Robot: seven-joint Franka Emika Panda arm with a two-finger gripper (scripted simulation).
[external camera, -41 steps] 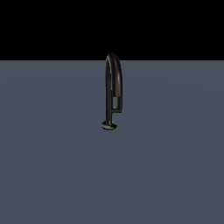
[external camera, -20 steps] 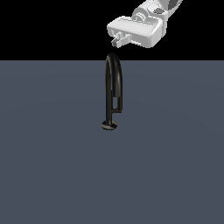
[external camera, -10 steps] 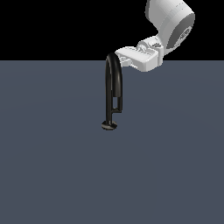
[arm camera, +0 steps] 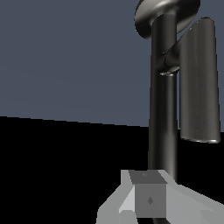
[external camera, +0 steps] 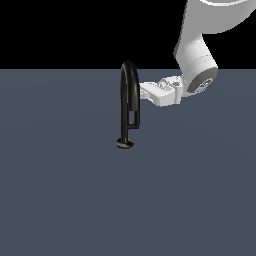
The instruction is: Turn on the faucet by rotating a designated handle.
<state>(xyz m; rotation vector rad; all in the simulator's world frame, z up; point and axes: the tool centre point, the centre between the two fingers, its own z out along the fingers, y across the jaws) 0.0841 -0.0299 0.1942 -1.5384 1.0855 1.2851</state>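
Note:
The faucet [external camera: 124, 107] is a glossy black tap standing upright on a small disc base [external camera: 125, 143], with its arch at the top. Its handle [external camera: 135, 119] is a short black lever that branches off the stem low down on the exterior view's right. My white gripper [external camera: 143, 90] reaches in from the exterior view's right and lies level. Its tip is close to the arch's descending side, above the handle; I cannot tell whether it touches. In the wrist view the fingers [arm camera: 148, 199] appear pressed together, with the stem [arm camera: 162, 113] and the handle [arm camera: 199, 87] beyond them.
The faucet stands alone on a flat blue-grey surface [external camera: 65, 190]. The white arm [external camera: 197, 55] comes down from the exterior view's upper right. A black background lies behind.
The arm entered from the top of the view and came down to the faucet's right side, its gripper now level with the upper spout. The faucet and handle have not moved.

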